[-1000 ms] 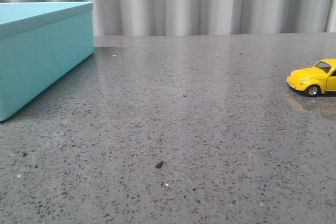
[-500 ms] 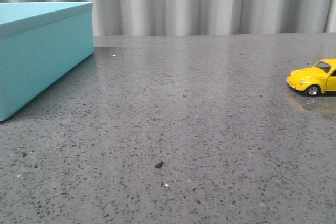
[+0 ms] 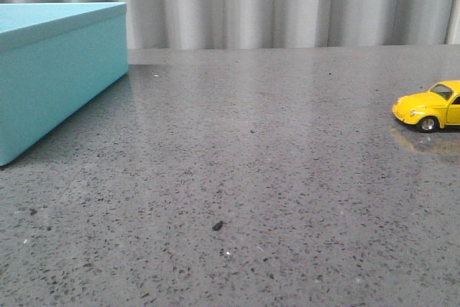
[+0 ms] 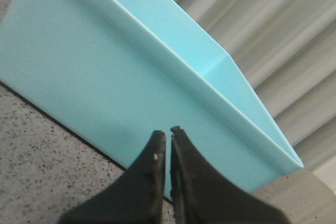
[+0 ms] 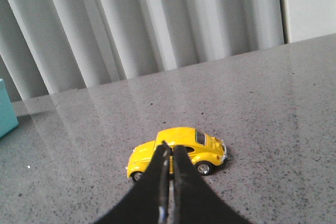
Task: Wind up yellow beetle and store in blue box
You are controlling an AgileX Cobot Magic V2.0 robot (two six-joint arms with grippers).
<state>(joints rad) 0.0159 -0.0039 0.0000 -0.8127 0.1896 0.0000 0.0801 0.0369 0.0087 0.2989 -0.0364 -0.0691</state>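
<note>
The yellow beetle [image 3: 431, 106] stands on its wheels at the table's right edge, partly cut off by the front view; it also shows in the right wrist view [image 5: 184, 149]. My right gripper [image 5: 169, 146] is shut and empty, its tips in front of the car's side, above the table. The blue box [image 3: 54, 66] stands at the far left with its top open; it fills the left wrist view [image 4: 131, 72]. My left gripper [image 4: 168, 132] is shut and empty, close to the box's side wall. Neither gripper shows in the front view.
The grey speckled table [image 3: 237, 163] runs back to a pleated grey curtain [image 3: 287, 1]. A small dark speck [image 3: 217, 226] lies near the table's front middle. A corner of the box [image 5: 6, 109] shows at the edge of the right wrist view.
</note>
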